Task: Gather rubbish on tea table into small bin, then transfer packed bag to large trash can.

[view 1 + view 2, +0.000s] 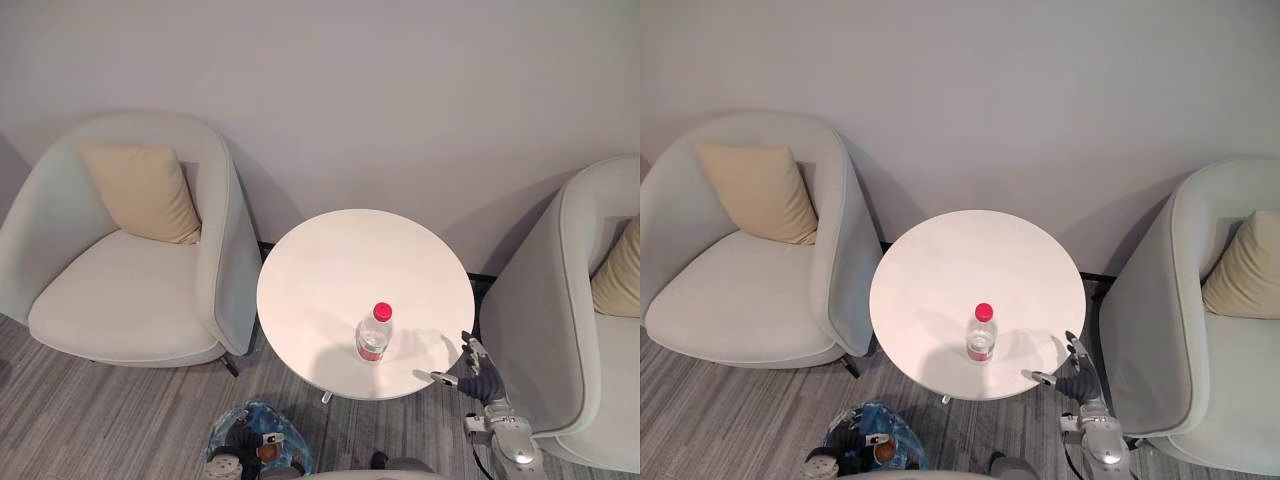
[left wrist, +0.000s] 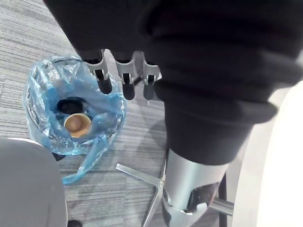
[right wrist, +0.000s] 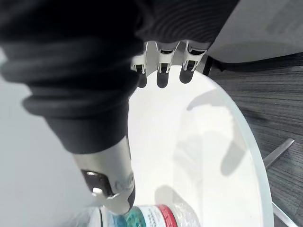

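Red-capped, the bottle (image 1: 374,333) stood at five o'clock on the tea table (image 1: 340,250). Our right hand (image 1: 483,379) was spread wide at the rim's four o'clock, likely to grasp it. Our left hand (image 2: 124,78) hung slack and empty over the small bin (image 2: 38,132) at seven o'clock.

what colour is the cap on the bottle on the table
Pinkish red; the cap shows best in the left eye view.
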`<state>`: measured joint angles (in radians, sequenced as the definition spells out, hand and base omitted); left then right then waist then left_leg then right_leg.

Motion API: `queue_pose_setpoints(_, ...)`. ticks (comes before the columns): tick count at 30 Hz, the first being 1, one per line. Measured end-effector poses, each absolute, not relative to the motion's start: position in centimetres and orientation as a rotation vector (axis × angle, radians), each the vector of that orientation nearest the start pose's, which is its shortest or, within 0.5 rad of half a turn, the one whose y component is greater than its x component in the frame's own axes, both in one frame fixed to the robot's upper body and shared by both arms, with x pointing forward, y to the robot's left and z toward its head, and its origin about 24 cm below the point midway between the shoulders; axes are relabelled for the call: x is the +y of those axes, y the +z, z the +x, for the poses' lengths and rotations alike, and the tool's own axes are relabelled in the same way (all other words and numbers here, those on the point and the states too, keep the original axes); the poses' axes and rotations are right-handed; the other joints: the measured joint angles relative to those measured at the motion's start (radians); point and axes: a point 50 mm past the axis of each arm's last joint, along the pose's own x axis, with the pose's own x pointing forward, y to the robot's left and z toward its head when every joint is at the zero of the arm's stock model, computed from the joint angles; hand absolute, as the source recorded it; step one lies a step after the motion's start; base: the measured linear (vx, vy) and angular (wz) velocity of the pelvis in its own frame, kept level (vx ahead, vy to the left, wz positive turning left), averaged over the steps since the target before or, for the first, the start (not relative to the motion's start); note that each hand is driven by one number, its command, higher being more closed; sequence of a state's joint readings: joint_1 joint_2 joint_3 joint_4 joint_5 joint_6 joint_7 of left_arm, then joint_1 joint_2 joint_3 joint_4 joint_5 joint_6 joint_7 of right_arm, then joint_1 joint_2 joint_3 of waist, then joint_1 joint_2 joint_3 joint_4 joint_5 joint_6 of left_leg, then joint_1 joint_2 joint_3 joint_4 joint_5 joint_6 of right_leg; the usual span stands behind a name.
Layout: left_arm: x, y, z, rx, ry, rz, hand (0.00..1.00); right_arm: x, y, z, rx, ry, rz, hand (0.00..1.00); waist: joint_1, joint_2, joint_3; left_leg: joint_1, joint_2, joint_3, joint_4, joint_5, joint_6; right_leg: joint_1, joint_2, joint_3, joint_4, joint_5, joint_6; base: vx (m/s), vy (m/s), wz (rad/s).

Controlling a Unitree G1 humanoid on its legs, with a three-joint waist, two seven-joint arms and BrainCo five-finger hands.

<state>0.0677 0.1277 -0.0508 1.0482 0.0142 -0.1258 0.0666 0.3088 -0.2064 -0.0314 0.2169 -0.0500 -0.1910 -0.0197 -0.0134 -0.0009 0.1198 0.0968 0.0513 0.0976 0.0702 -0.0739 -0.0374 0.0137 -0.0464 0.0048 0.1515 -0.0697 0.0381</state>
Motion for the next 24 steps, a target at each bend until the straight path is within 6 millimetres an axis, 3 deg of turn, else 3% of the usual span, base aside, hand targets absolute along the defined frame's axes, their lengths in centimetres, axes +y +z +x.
queue_pose_setpoints(7, 19.4, -15.4, 11.2, 0.976, 0.049, 0.195, 0.0, -20.2, -4.0, 17.5, 0.297, 0.007, -0.266, 0.0, 0.002, 0.003, -0.004, -0.016, -0.002, -0.015, -0.003, -0.003, -0.006, -0.004, -0.007, -0.009, -0.001, -0.004, 0.006, -0.05, -0.006, 0.06)
queue_pose_setpoints(19, 19.2, -15.4, 11.1, 0.977, 0.041, 0.198, 0.0, -19.1, -3.9, 19.6, 0.273, 0.083, -0.297, 0.0, 0.008, 0.015, -0.022, -0.032, -0.016, -0.064, -0.016, 0.017, 0.003, 0.002, -0.01, -0.057, -0.024, -0.001, 0.001, 0.03, -0.013, 0.11)
queue_pose_setpoints(24, 19.2, -15.3, 11.3, 0.966, 0.039, 0.198, 0.0, -18.8, -4.2, 20.2, 0.28, 0.084, -0.292, 0.0, 0.028, 0.013, -0.023, -0.032, -0.017, -0.076, -0.032, 0.03, 0.002, 0.003, -0.01, -0.07, -0.025, 0.0, 0.0, -0.01, -0.016, 0.07)
